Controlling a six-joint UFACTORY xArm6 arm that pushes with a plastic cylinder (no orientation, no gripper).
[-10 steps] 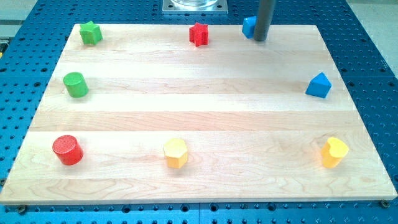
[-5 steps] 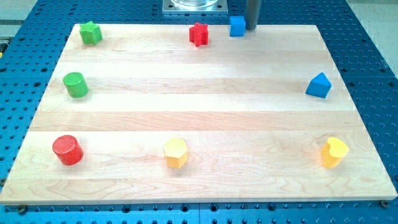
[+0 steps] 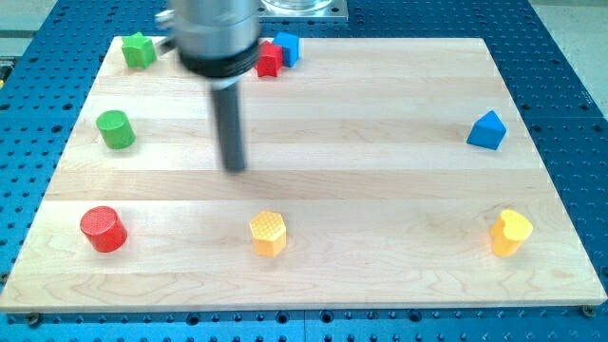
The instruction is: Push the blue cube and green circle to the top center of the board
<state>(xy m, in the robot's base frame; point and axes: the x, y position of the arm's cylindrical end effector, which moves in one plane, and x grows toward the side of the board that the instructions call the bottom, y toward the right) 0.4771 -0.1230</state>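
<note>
The blue cube (image 3: pixel 286 48) sits at the view's top edge of the board, a little left of centre, touching the red star (image 3: pixel 270 61) on its left. The green circle, a short cylinder (image 3: pixel 116 129), stands near the left edge at mid height. My tip (image 3: pixel 234 168) rests on bare wood left of the board's centre, well to the right of the green circle and far below the blue cube. The rod and its holder above it look blurred.
A green star (image 3: pixel 139 50) is in the top left corner. A red cylinder (image 3: pixel 103 229) is at the bottom left, a yellow hexagon (image 3: pixel 268 233) at the bottom centre, a yellow block (image 3: pixel 510 233) at the bottom right and a blue triangular block (image 3: pixel 487 130) at the right edge.
The blue cube has slid left along the top edge and pushed the red star left with it. My tip has swung from the top right down to the board's left-centre.
</note>
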